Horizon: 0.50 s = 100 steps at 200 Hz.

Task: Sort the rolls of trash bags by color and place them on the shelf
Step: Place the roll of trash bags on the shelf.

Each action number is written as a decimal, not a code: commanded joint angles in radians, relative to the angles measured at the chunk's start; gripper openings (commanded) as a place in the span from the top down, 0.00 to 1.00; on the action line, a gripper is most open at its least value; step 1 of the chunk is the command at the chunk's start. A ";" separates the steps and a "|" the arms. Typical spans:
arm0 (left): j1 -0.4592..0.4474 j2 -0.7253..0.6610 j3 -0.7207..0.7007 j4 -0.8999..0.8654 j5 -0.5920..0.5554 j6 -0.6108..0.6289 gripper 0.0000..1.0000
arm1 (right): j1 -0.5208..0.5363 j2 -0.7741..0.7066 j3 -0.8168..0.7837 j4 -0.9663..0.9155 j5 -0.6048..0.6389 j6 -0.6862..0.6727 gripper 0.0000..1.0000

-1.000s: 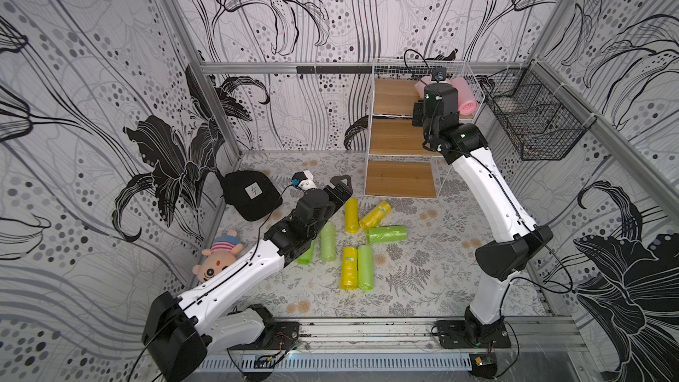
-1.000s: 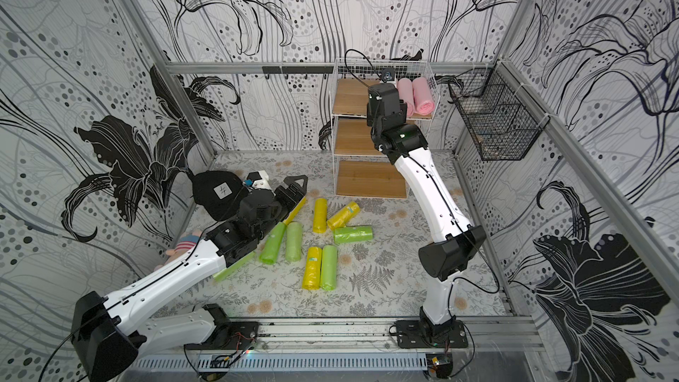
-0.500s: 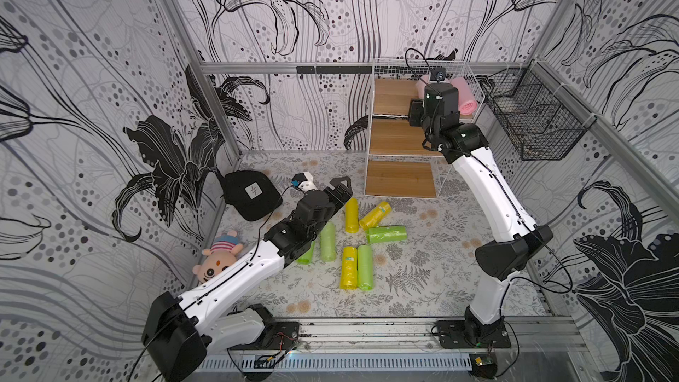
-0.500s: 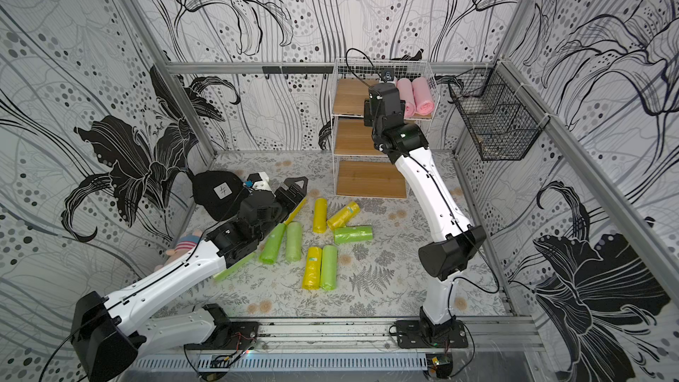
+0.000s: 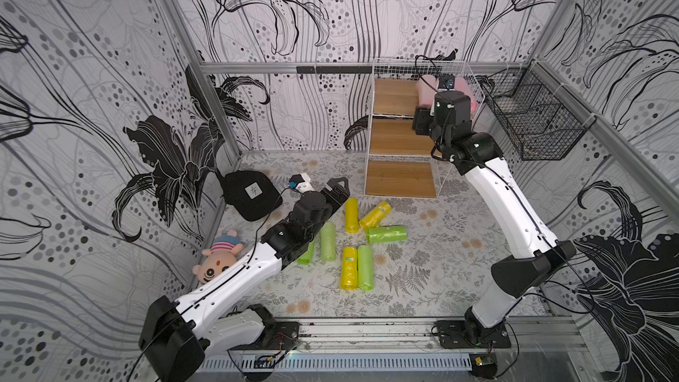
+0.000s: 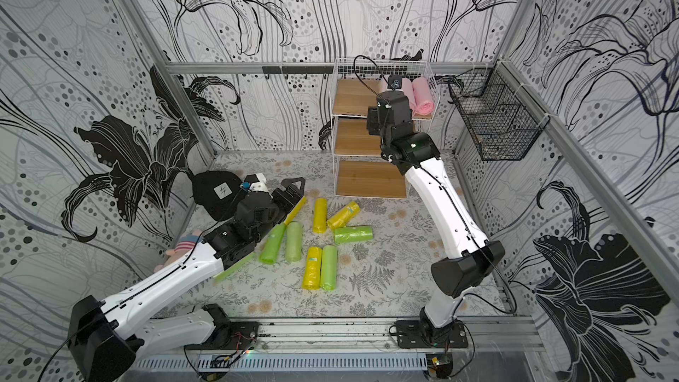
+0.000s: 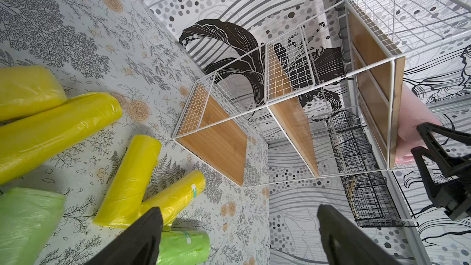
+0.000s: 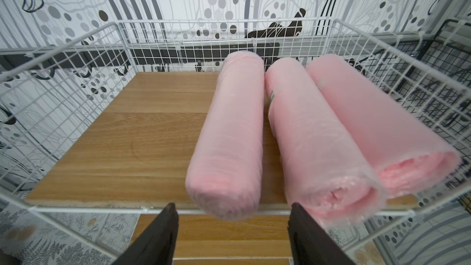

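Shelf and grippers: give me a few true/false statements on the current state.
1. Three pink crinkly plastic rolls lie side by side on the top board of the white wire shelf. True.
2. The right gripper is shut on a pink roll. False: it is open, holding nothing.
3. A yellow roll lies on the shelf. False: only pink rolls show there; the yellow plastic rolls in view lie on the floral floor.
4. The left gripper is open and empty. True.
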State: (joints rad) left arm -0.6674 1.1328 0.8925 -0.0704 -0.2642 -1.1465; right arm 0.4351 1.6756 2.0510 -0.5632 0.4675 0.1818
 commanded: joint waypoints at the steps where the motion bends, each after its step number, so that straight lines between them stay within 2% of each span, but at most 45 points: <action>1: 0.032 -0.027 -0.019 -0.016 0.025 0.024 0.01 | -0.003 -0.094 -0.049 0.030 -0.045 0.040 0.28; 31: 0.088 -0.034 -0.024 -0.087 0.073 0.078 0.01 | -0.003 -0.192 -0.137 0.046 -0.136 0.059 0.29; 70: 0.142 -0.064 -0.032 -0.192 0.082 0.199 0.01 | 0.006 -0.297 -0.244 0.015 -0.267 0.051 0.30; 100: 0.208 -0.095 -0.047 -0.270 0.093 0.300 0.02 | 0.071 -0.376 -0.389 0.011 -0.363 0.006 0.30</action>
State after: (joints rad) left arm -0.5091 1.0668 0.8612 -0.2615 -0.1883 -0.9684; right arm 0.4545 1.3460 1.7626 -0.5419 0.2253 0.2192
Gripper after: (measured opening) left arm 0.987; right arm 0.695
